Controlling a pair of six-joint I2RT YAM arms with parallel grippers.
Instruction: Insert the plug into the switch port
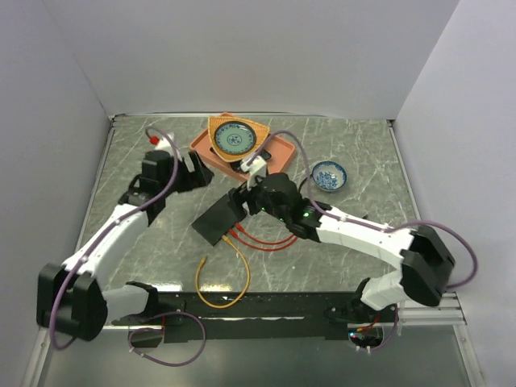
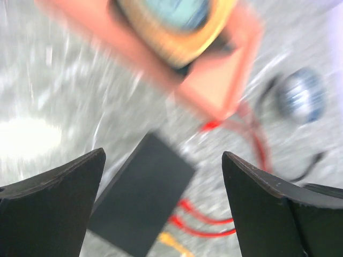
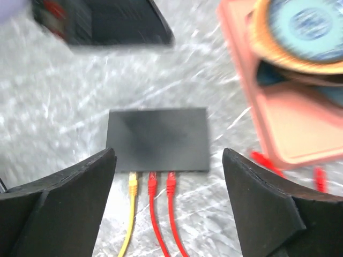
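Observation:
The flat black switch box (image 1: 216, 219) lies on the marble table between my two grippers. In the right wrist view a yellow plug (image 3: 133, 182) and two red plugs (image 3: 152, 182) (image 3: 171, 181) sit side by side in the ports along the box's near edge (image 3: 161, 169); the sockets themselves are hidden behind them. My right gripper (image 3: 169, 155) hangs open above and just short of that edge, holding nothing. My left gripper (image 2: 162, 155) is open too, above the far side of the box (image 2: 142, 198), empty. That view is blurred.
An orange tray (image 1: 201, 150) holding a patterned plate (image 1: 232, 139) stands behind the box. A small blue bowl (image 1: 329, 175) sits to the right. The yellow cable (image 1: 222, 284) loops toward the near edge, and the red cables loop to the right and back toward the tray.

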